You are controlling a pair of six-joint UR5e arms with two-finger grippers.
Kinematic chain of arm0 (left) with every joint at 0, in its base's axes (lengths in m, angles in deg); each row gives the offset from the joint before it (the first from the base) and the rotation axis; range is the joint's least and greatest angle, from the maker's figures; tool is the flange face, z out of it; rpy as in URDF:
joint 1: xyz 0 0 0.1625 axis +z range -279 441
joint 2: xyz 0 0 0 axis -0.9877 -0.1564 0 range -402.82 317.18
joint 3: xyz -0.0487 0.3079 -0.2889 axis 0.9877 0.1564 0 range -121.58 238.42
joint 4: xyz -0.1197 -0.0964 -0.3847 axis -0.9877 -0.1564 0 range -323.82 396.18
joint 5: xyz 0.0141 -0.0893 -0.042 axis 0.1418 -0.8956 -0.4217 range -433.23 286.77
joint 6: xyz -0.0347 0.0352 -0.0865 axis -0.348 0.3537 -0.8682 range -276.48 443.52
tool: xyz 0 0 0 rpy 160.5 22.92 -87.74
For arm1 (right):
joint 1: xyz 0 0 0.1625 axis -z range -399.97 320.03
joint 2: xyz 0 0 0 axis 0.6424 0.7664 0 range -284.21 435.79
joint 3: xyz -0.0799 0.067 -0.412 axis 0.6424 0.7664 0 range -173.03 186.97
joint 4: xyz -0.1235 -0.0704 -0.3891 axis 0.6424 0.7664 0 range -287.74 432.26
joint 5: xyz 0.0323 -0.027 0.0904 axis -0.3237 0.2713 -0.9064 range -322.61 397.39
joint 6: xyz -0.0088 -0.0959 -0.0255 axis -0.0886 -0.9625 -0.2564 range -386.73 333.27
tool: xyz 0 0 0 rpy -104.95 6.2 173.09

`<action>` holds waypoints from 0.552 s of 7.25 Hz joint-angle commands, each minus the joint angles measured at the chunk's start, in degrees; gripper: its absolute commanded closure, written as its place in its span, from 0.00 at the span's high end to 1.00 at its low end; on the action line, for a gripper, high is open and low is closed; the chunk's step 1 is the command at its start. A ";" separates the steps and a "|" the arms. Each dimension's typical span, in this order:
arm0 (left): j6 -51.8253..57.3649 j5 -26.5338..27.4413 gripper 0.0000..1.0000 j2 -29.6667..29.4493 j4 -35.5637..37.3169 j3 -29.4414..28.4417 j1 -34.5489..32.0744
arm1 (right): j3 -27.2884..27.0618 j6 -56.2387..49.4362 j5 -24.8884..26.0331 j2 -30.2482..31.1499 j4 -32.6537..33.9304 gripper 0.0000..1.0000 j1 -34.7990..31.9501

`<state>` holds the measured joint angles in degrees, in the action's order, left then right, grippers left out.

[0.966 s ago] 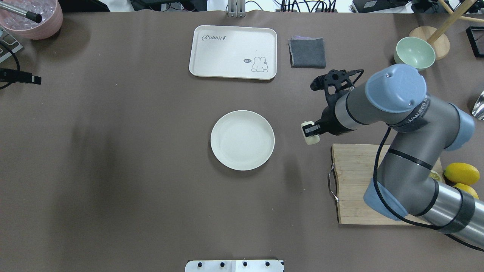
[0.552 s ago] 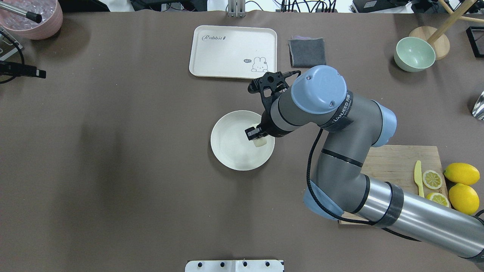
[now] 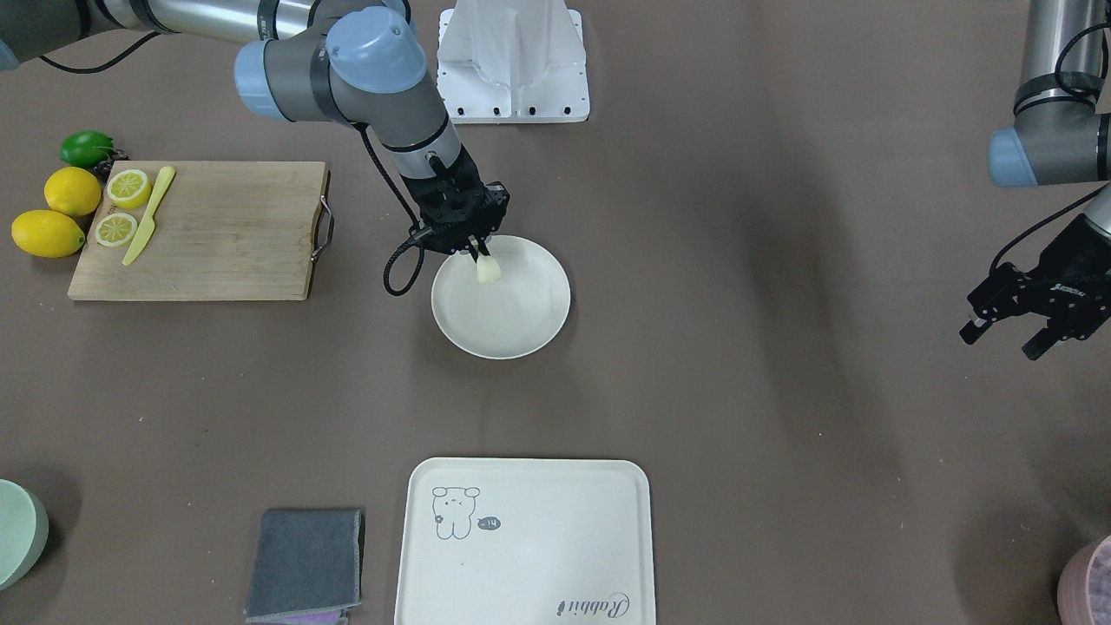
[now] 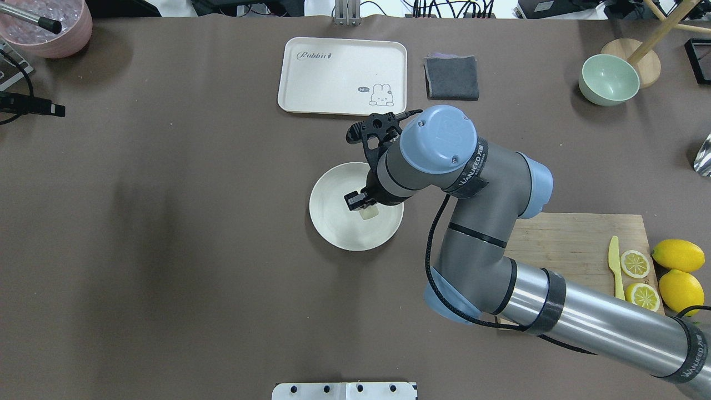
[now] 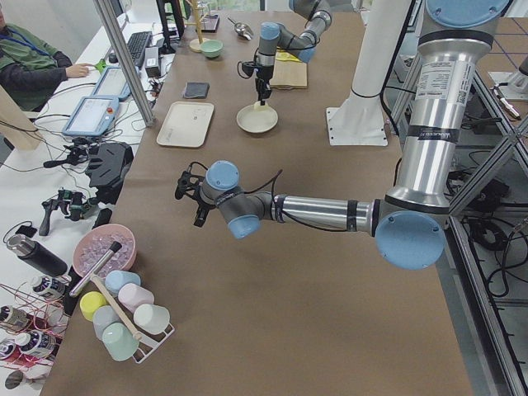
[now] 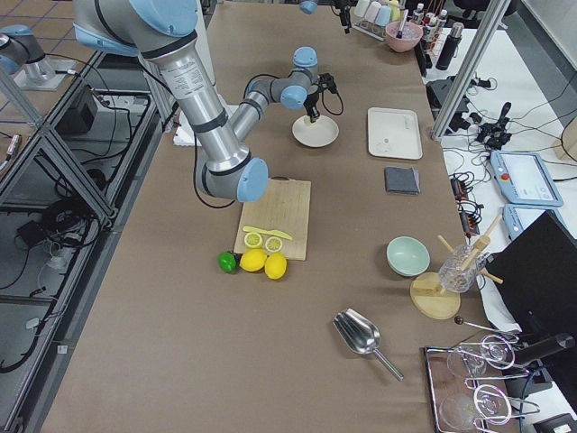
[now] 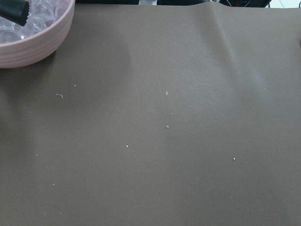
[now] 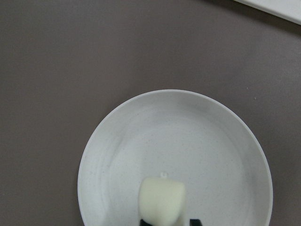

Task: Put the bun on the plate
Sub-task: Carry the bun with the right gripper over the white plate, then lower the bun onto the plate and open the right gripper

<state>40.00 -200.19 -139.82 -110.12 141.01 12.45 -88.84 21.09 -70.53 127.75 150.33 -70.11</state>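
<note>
1. Near the left edge of the brown matte table, the left gripper hangs idle, fingers spread and empty.
2. At the centre, the right gripper pinches the small cream-white rounded bun over the round off-white plate, right of its middle.
3. Transport looks finished. Lowering remains, the right gripper has begun to open, and whether the bun touches the plate cannot be told.
4. A cream rectangular tray lies by the far edge and a wooden cutting board toward the right edge. A person sits at a desk beyond.

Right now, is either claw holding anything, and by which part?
The right claw grips the bun by its upper end, so the bun hangs below the fingertips over the plate. The left claw is open and holds nothing.
</note>
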 commanded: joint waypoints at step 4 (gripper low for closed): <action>-0.07 -0.14 0.98 0.75 -1.35 0.21 0.00 | 0.10 -0.27 -0.19 -0.11 -0.03 1.00 -1.66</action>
<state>39.95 -200.16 -139.12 -111.40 141.01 12.45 -88.68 21.11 -70.37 127.52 150.26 -70.34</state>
